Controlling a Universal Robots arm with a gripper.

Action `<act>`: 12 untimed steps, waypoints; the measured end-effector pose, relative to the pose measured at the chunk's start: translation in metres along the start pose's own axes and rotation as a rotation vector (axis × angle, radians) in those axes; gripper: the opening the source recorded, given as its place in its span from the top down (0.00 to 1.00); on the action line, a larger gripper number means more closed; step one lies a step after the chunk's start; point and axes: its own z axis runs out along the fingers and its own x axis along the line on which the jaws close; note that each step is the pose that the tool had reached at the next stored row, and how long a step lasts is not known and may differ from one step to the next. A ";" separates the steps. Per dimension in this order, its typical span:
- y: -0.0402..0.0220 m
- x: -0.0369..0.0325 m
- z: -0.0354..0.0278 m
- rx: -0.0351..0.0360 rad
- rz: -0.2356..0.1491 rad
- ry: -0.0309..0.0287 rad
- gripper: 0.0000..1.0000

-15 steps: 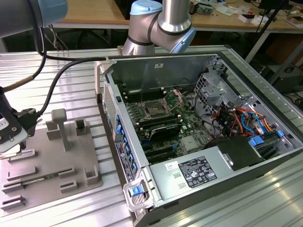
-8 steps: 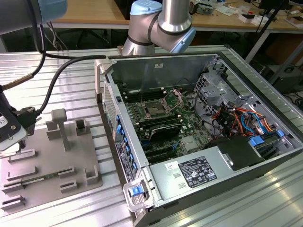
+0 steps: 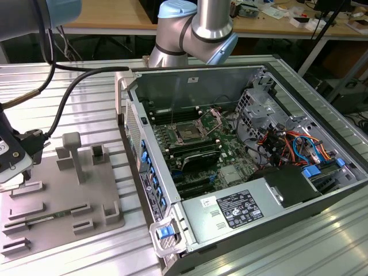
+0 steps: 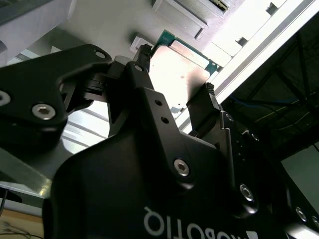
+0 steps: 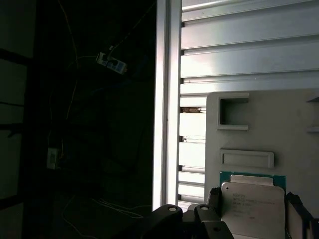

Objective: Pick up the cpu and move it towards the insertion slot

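Note:
The cpu point(image 5: 251, 199) is a flat silvery square with a thin green border, lying at the edge of the grey tray point(image 5: 259, 129). My gripper point(image 5: 253, 203) has one black finger against each side of it and is shut on the cpu. In the second wrist view the cpu point(image 4: 182, 69) shows between the same fingertips point(image 4: 209, 97). In the exterior view my gripper point(image 3: 12, 164) hangs over the tray point(image 3: 63, 201) at the far left. The insertion slot point(image 3: 190, 133), a dark socket with a metal frame, lies inside the open computer case, well to the exterior view's right of my gripper.
The open case's side wall point(image 3: 135, 144) stands between the tray and the board. A power supply point(image 3: 238, 208), a drive cage point(image 3: 259, 109) and coloured cables point(image 3: 293, 144) crowd the case. The table's edge rail point(image 5: 167, 99) runs close by the tray. Upright posts point(image 3: 73, 152) rise from the tray.

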 end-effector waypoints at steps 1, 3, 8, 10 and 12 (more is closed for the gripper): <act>0.0000 0.0000 0.0000 0.0000 0.000 0.0000 0.45; 0.0000 0.0000 0.0000 0.0000 0.000 0.0000 0.45; 0.0001 0.0001 -0.0024 0.0001 0.000 0.0001 0.45; 0.0002 0.0001 -0.0042 0.0000 0.000 0.0001 0.45; 0.0003 0.0001 -0.0067 0.0000 0.000 0.0001 0.45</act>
